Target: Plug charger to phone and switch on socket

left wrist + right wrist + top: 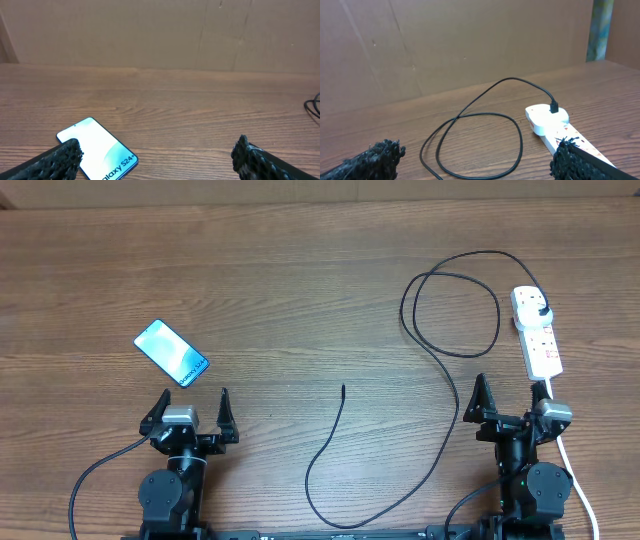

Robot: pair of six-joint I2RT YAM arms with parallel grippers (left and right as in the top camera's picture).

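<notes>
Clearly left gripper (192,402) and right gripper (512,394) gape empty; the latter hides part of the socket (540,340).

Phone (97,147) near end is cut off by the left wrist view's bottom edge. Socket (545,120) near part is hidden by right gripper (475,150); on/off state too small to be read.

Wooden table (300,300), brown cardboard wall (150,35)

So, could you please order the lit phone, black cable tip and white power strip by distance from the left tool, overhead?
1. Slim blue-lit phone, just beyond the left tool.
2. Black cable's connector tip, table centre.
3. White power strip, far right.
</notes>
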